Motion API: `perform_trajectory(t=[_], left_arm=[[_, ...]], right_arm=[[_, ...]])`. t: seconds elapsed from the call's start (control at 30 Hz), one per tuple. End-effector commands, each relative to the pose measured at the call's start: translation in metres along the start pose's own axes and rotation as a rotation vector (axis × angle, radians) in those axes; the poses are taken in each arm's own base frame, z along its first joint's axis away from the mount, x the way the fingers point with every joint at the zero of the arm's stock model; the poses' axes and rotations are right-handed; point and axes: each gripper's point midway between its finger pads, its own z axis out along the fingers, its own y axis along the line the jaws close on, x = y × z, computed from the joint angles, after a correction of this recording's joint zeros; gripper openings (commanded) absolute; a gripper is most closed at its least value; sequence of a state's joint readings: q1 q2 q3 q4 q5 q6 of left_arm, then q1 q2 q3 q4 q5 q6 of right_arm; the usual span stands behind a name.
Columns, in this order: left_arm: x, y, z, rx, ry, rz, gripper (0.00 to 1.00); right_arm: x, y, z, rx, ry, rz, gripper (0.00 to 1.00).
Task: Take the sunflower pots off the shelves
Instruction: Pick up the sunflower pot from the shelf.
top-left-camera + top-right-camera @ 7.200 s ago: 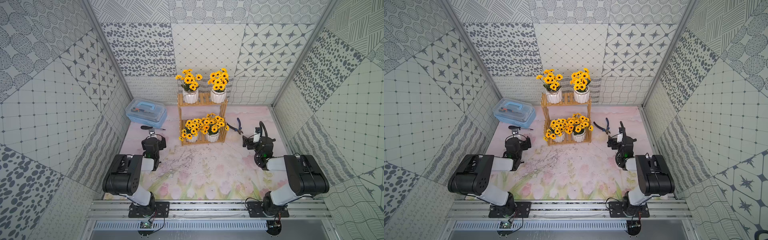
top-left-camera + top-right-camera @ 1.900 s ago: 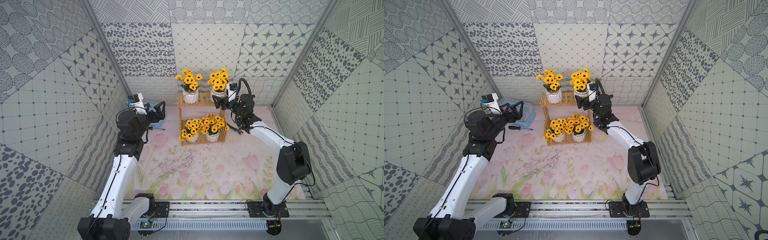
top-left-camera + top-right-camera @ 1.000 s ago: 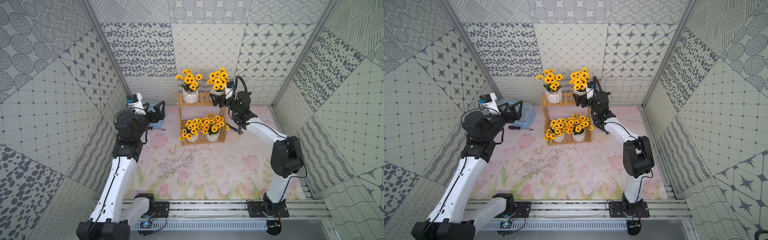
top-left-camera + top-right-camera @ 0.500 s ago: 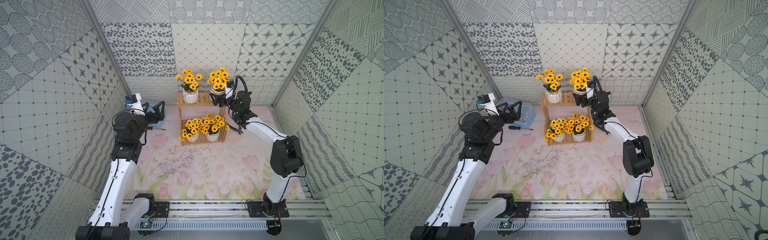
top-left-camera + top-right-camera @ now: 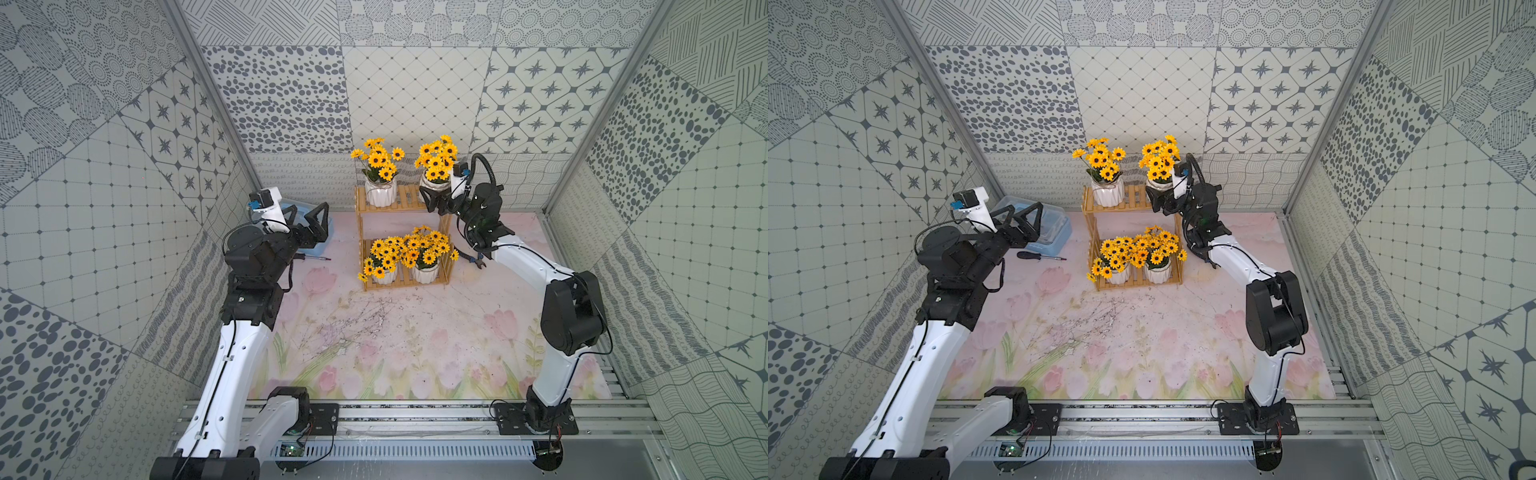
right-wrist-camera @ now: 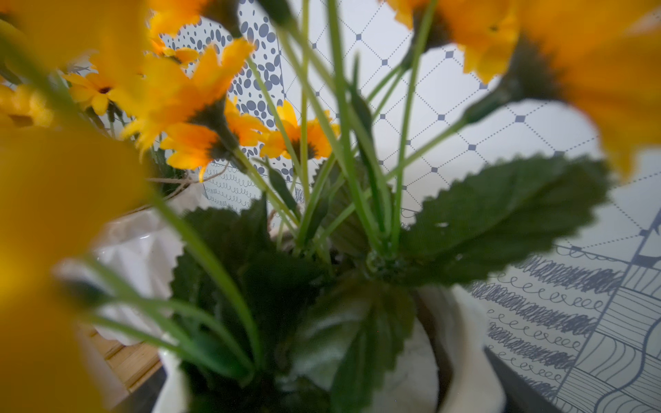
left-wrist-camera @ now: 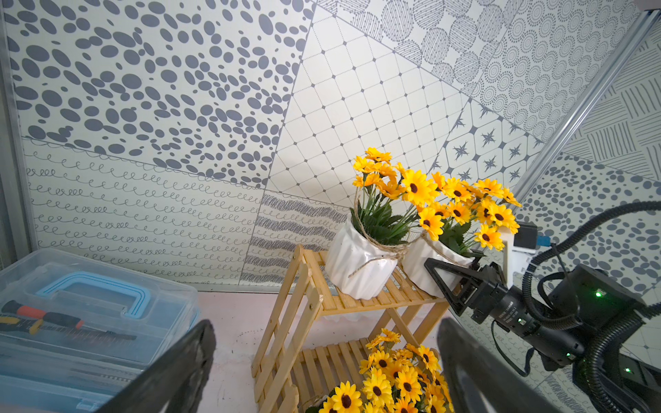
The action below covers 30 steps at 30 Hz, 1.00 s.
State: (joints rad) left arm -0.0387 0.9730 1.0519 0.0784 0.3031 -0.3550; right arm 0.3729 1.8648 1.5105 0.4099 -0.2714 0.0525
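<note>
- My right gripper (image 5: 1162,203) is at the top tier of the rack (image 5: 407,198). Its jaws are pressed against the 2 sides of the top right pot (image 7: 418,264).
- In the right wrist view, dark fingers sit against both sides of the white wall. Blurred stems, leaves and yellow blooms fill the rest.
- That pot stands upright with its base on the top slats, at the end nearer my right arm.
- The top left pot (image 5: 380,195) stands just beside it on the same tier, with twine tied round its rim.
- The lower left pot (image 5: 384,276) and the lower right pot (image 5: 426,274) sit side by side on the bottom tier, their blooms mingling.
- All 4 pots are on the rack, which stands on the flowered mat (image 5: 395,340) near the back wall.
- My left gripper (image 5: 305,218) is spread wide and holds nothing. It hangs in the air in front of the blue toolbox (image 5: 1054,232) and faces the rack.
- A screwdriver (image 5: 1040,256) lies on the mat just beside the toolbox.
- Pliers (image 5: 478,262) lie on the mat on the rack's other side, partly hidden by my right arm.
</note>
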Motion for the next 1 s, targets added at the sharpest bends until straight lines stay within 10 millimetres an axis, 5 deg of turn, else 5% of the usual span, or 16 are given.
perform_trajectory(t=[0.0, 0.97], left_arm=[[-0.006, -0.005, -0.002, 0.022, -0.025, 0.026, 0.97], [-0.005, -0.005, -0.001, 0.029, -0.027, 0.026, 0.97]], right_arm=[[-0.015, 0.016, -0.005, -0.057, -0.047, -0.007, 0.03], [-0.086, 0.048, -0.053, -0.089, -0.179, -0.066, 0.00]])
